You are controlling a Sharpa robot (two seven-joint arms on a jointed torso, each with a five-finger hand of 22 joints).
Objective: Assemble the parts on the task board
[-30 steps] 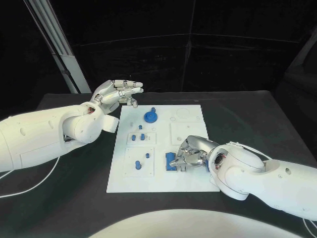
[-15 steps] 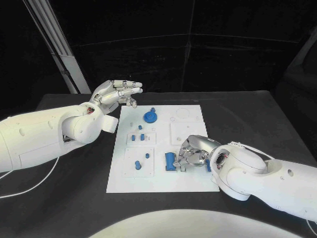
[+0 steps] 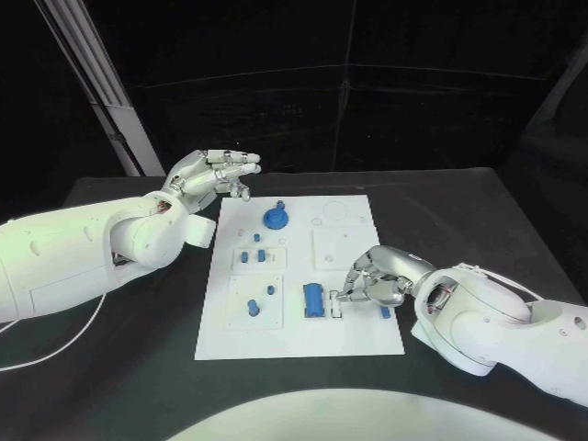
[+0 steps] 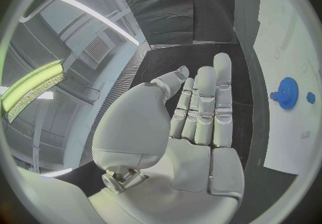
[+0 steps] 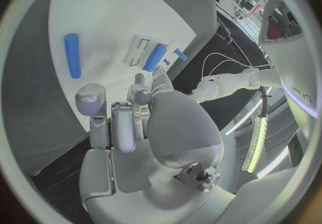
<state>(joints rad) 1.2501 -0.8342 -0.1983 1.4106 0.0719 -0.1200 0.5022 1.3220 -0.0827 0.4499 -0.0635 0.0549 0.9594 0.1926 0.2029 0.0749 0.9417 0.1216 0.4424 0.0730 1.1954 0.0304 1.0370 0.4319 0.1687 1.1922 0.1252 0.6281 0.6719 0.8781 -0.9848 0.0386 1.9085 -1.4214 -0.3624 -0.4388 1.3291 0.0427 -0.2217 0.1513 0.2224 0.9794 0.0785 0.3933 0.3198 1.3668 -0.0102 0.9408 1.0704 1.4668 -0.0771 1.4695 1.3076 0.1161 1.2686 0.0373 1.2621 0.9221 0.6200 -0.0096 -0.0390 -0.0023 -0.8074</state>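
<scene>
Several blue parts [image 3: 254, 255] lie on my task board [image 3: 353, 336], the gear [image 3: 278, 218] near its far edge, a long block [image 3: 315, 299] toward the near edge. No writing I can read. My right hand [image 3: 374, 279] has lifted off the block, fingers curled, gripping nothing. My left hand [image 3: 215, 175] still hovers beyond the far left corner, fingers loosely apart, empty.

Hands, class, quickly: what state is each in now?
Left hand: open, holding nothing.
Right hand: fingers curled, holding nothing.
</scene>
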